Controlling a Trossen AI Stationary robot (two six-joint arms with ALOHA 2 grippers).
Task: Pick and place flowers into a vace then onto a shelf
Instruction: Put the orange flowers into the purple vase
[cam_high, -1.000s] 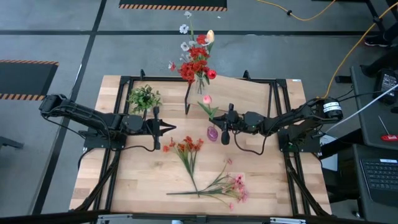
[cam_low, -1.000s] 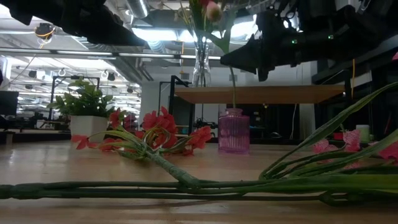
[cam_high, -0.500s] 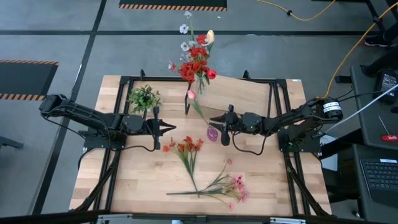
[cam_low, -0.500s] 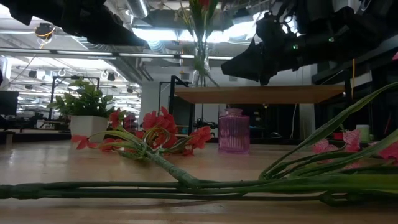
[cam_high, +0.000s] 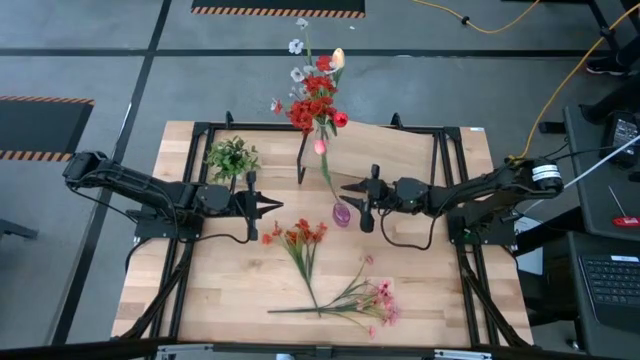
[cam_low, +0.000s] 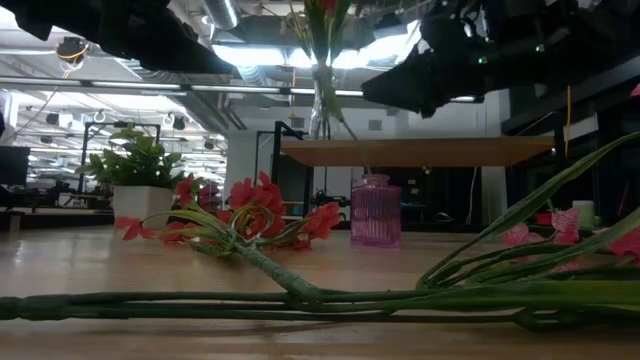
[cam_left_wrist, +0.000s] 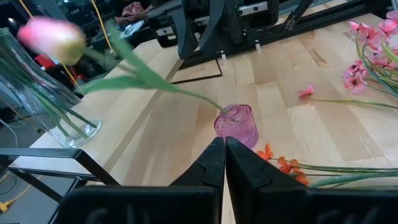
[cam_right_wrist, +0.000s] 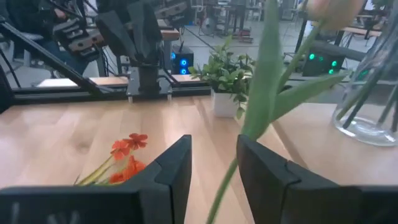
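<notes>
Basically parked centre-frame beside the little pink ribbed vase (cam_high: 342, 214), right gripper (cam_high: 364, 207) fingers apart, free of the pink tulip (cam_high: 320, 146) leaning toward the shelf (cam_high: 385, 150); left gripper (cam_high: 252, 204) clamped shut on nothing, waiting centre-left.

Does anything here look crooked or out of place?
Yes. The pink tulip stands in the small pink vase but tilts far over, toward the clear vase on the shelf. The right gripper hangs open beside it.
</notes>
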